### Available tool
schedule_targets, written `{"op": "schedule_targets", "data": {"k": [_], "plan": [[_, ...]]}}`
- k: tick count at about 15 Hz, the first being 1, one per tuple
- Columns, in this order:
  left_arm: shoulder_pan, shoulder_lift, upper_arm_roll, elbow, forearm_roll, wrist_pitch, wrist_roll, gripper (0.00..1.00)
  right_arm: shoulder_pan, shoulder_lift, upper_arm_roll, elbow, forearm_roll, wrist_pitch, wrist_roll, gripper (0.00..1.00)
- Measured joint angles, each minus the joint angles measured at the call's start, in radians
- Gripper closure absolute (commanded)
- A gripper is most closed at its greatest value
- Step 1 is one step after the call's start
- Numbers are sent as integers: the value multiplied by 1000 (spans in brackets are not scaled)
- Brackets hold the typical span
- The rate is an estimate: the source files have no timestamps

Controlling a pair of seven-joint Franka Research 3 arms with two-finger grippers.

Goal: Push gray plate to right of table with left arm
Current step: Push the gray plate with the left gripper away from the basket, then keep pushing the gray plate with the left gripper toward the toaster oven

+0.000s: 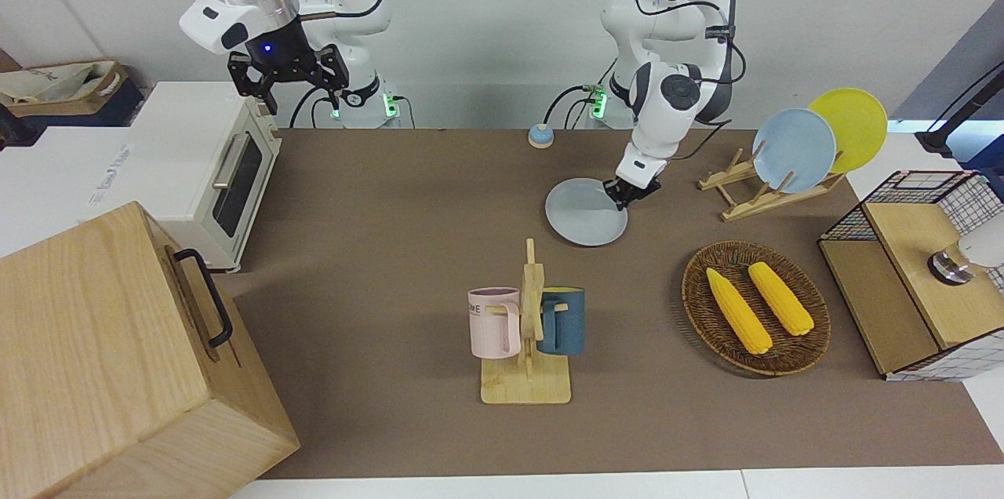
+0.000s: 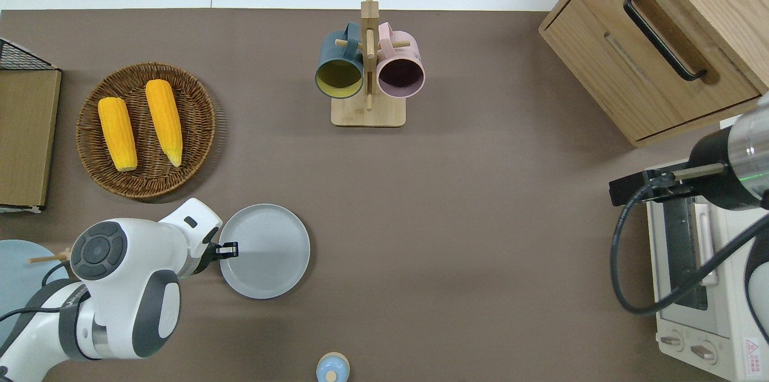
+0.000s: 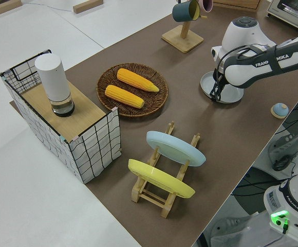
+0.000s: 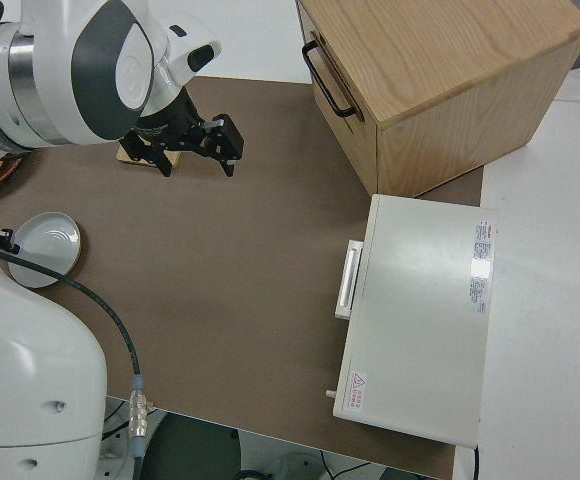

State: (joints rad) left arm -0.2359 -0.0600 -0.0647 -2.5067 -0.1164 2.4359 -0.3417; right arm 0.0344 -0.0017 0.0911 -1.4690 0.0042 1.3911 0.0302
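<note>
Left pincer (image 2: 227, 248), grip state unclear, touches the flat-lying gray plate (image 2: 267, 253) at its rim.

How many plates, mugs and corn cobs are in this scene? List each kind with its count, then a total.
Plates: 3 (gray plate, sky-blue plate, yellow plate)
Mugs: 2 (pink mug, dark blue mug)
Corn cobs: 2
Total: 7
</note>
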Motion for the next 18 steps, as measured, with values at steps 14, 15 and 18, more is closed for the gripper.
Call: {"op": "schedule_targets", "data": {"k": [14, 15, 18], "plan": [[-268, 136, -2, 156, 0, 13, -396, 1000, 0, 0, 0, 0, 0, 0, 0, 17], [-281, 147, -2, 170, 0, 14, -419, 1000, 0, 0, 0, 0, 0, 0, 0, 17], [-310, 186, -14, 220, 0, 14, -487, 1000, 0, 0, 0, 0, 0, 0, 0, 17]]}}
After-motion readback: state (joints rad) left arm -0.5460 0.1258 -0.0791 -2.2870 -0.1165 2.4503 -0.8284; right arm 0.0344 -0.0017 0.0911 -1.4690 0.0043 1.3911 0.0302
